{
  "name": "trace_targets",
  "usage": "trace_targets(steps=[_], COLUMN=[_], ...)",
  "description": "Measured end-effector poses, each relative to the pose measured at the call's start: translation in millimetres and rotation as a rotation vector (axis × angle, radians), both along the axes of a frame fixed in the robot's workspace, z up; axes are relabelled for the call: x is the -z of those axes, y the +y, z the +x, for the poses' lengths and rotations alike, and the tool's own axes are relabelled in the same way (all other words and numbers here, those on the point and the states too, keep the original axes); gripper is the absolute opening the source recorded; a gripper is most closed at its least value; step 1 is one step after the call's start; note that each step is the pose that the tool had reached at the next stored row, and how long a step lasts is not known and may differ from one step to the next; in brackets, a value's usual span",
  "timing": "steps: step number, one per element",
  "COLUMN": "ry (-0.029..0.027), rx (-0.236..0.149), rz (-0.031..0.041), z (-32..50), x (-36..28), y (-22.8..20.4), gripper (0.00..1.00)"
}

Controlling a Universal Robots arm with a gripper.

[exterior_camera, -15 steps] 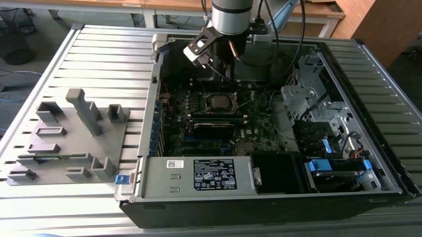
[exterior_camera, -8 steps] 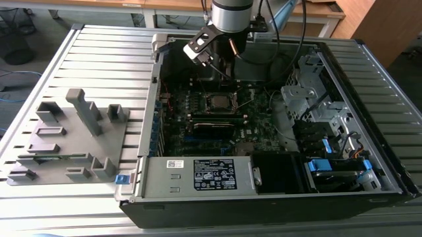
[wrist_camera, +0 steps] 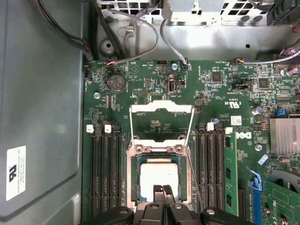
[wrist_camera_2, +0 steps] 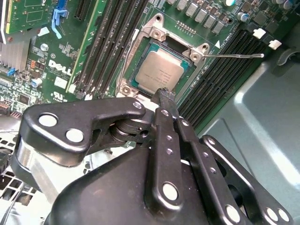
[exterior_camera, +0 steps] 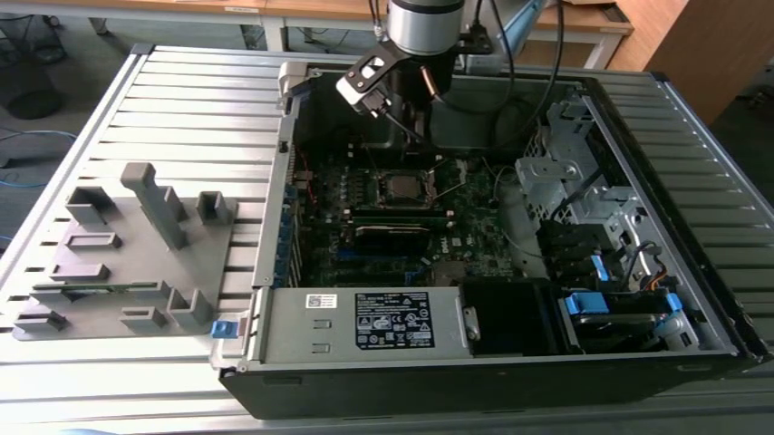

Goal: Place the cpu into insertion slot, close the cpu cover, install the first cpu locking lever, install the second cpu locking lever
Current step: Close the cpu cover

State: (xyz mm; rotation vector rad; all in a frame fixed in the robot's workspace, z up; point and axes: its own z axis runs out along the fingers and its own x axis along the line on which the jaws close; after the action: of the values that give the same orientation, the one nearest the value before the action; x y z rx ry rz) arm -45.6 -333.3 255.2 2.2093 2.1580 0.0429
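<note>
The cpu (wrist_camera: 158,172), a silver-topped square chip, lies flat in the insertion slot (wrist_camera: 132,180) on the green motherboard; in the second wrist view the cpu (wrist_camera_2: 159,70) sits inside the silver rim (wrist_camera_2: 154,32). The cpu cover (wrist_camera: 161,108) stands swung open past the socket, with the board showing through its window. A thin wire locking lever (wrist_camera: 193,176) runs raised beside the socket, and in the second wrist view the lever (wrist_camera_2: 234,56) sticks out sideways. My gripper (wrist_camera: 163,188) (wrist_camera_2: 164,93) (exterior_camera: 411,127) is shut with nothing in it, its tips over the chip's near edge.
Black memory slots (wrist_camera: 105,173) flank the socket on both sides, and one holds a green memory stick (wrist_camera: 228,171). Cables (wrist_camera: 140,23) loop along the case wall. A grey power supply (exterior_camera: 362,322) and drive bays (exterior_camera: 581,208) crowd the case. A grey fixture rack (exterior_camera: 133,254) stands outside it.
</note>
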Motion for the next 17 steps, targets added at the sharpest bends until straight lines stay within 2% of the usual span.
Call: trace_targets(steps=[12, 17], ry=[-0.0001, 0.0001], rx=[0.000, 0.000], rz=[0.0001, -0.0001], z=[0.0, 0.0], x=[-7.3, -8.3], y=[0.0, 0.0], gripper=[0.11, 0.11])
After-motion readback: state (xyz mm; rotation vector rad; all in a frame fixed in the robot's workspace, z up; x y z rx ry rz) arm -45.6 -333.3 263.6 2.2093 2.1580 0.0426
